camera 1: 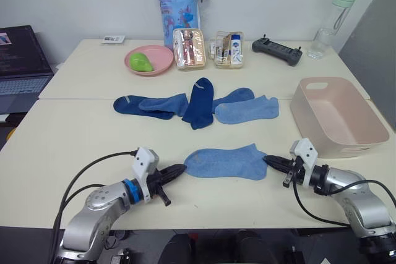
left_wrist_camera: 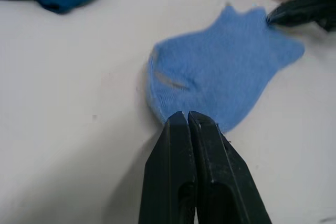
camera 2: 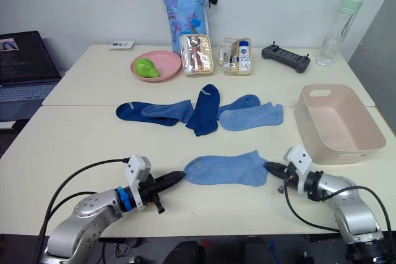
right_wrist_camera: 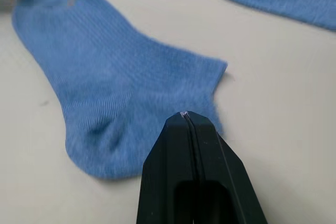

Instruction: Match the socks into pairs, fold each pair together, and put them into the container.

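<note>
My left gripper (camera 1: 179, 169) is pinched closed at the toe end of the medium-blue sock (camera 1: 226, 162); my right gripper (camera 1: 270, 161) is closed at its cuff end. Whether either actually traps knit, I cannot tell. To fold cleanly I should lift both ends together and keep edges aligned. The other socks (camera 1: 197, 103) lie beyond; the pink container (camera 1: 337, 117) sits to my right.

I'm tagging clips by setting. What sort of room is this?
Probably an office or lab workspace rather than a home: pale work tables against a bare wall, a laptop at the edge, and a black handheld controller by the water bottle.
</note>
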You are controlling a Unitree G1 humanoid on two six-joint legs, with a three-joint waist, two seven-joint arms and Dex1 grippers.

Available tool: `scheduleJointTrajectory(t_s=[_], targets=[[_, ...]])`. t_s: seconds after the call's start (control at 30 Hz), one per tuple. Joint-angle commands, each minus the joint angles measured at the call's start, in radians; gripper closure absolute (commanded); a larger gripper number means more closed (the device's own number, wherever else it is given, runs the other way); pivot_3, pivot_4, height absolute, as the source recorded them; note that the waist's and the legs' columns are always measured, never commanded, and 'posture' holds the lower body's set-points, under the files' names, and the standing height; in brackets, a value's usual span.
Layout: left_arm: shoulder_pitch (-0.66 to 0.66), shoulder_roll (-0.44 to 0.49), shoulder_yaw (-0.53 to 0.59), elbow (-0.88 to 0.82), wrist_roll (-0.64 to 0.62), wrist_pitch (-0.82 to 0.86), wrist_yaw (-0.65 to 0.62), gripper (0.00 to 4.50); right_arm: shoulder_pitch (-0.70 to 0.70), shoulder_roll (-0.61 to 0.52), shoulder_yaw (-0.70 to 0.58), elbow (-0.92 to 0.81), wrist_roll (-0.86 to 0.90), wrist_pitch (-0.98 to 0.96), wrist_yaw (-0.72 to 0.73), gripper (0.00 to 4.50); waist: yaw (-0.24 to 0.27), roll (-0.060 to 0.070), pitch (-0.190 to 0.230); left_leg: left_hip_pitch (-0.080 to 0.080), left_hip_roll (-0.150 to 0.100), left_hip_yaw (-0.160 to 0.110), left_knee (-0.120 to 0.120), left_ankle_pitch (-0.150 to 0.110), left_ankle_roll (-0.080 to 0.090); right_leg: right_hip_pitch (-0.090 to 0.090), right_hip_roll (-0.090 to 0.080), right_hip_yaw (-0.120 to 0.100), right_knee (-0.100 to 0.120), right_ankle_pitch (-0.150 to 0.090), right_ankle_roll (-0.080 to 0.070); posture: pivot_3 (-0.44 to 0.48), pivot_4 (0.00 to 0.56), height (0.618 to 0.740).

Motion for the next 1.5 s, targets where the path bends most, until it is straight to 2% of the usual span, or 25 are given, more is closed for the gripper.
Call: scheduleJointTrajectory(t_s=[0.03, 0.13, 0.23, 0.43, 0.53, 0.73, 0.8, 1.07, 1.23, 1.5], targets=[[-0.021, -0.006, 0.122, -0.02, -0.059, -0.004, 0.053, 4.5, -0.067, 0.004, -0.065, -0.03, 0.015, -0.003, -0.052, 4.12, 0.0, 0.0, 0.0, 0.0, 0.0, 0.0, 0.0, 0.0, 0.0, 0.0, 0.0, 0.0, 0.0, 0.0, 0.0, 0.0, 0.15, 0.74], [-0.045, -0.008, 0.191, 0.063, -0.003, -0.081, 0.108, 3.89, -0.104, 0.023, -0.067, -0.011, -0.001, -0.014, -0.093, 3.24, 0.001, 0.0, 0.0, 0.0, 0.0, 0.0, 0.0, 0.0, 0.0, 0.0, 0.0, 0.0, 0.0, 0.0, 0.0, 0.0, 0.15, 0.74], [-0.055, -0.011, 0.208, 0.121, 0.046, -0.139, 0.131, 2.9, -0.108, 0.038, -0.055, 0.001, -0.015, -0.02, -0.109, 2.13, 0.001, 0.0, 0.0, 0.0, 0.0, 0.0, -0.001, 0.0, 0.0, 0.0, 0.0, -0.001, 0.0, 0.0, 0.0, 0.0, 0.15, 0.74], [-0.038, -0.019, 0.205, 0.134, 0.057, -0.171, 0.121, 0.89, -0.101, 0.058, -0.058, 0.025, -0.032, -0.047, -0.122, 0.01, 0.001, 0.0, 0.0, -0.002, 0.0, 0.001, -0.001, 0.0, 0.0, -0.001, 0.0, 0.0, -0.002, 0.0, 0.0, 0.0, 0.15, 0.74], [-0.028, -0.02, 0.203, 0.131, 0.06, -0.179, 0.117, 0.02, -0.102, 0.065, -0.061, 0.034, -0.039, -0.05, -0.13, 0.0, 0.001, 0.0, 0.0, -0.002, 0.0, 0.0, -0.001, 0.0, 0.0, -0.002, 0.0, 0.0, -0.001, 0.0, 0.0, 0.0, 0.15, 0.74], [-0.061, -0.002, 0.166, 0.089, 0.08, -0.174, 0.115, 0.02, -0.139, 0.068, -0.04, 0.059, -0.075, -0.078, -0.145, 0.0, 0.001, 0.0, 0.0, -0.002, 0.0, 0.001, 0.0, 0.0, 0.0, -0.002, 0.0, 0.0, 0.0, 0.0, 0.0, 0.0, 0.15, 0.74], [-0.082, -0.001, 0.152, 0.061, 0.052, -0.137, 0.107, 0.02, -0.162, 0.079, -0.024, 0.07, -0.087, -0.087, -0.147, 0.0, 0.0, 0.0, 0.0, -0.002, 0.0, 0.001, 0.0, 0.0, 0.0, -0.002, 0.0, 0.0, 0.0, 0.0, 0.0, 0.0, 0.15, 0.74], [-0.243, 0.024, 0.088, -0.05, -0.018, 0.004, 0.09, 0.02, -0.383, 0.179, 0.132, 0.179, -0.212, -0.062, -0.2, 0.0, -0.007, 0.0, 0.0, -0.001, 0.0, 0.001, 0.0, 0.0, 0.0, -0.002, 0.0, 0.0, 0.001, 0.0, 0.0, 0.0, 0.15, 0.74], [-0.296, 0.011, 0.061, -0.049, -0.02, 0.026, 0.097, 0.02, -0.493, 0.272, 0.211, 0.319, -0.274, -0.048, -0.219, 0.0, -0.01, 0.0, 0.0, -0.002, 0.0, 0.001, 0.0, 0.0, -0.001, -0.004, 0.0, 0.0, 0.0, 0.0, 0.0, 0.0, 0.15, 0.74], [-0.253, 0.016, 0.074, -0.067, -0.007, 0.013, 0.105, 0.02, -0.626, 0.344, 0.235, 0.556, -0.341, -0.087, -0.265, 0.0, -0.018, 0.0, 0.0, -0.002, 0.0, 0.001, 0.0, 0.0, -0.001, -0.004, 0.0, 0.0, 0.001, 0.0, 0.0, 0.0, 0.15, 0.74]])
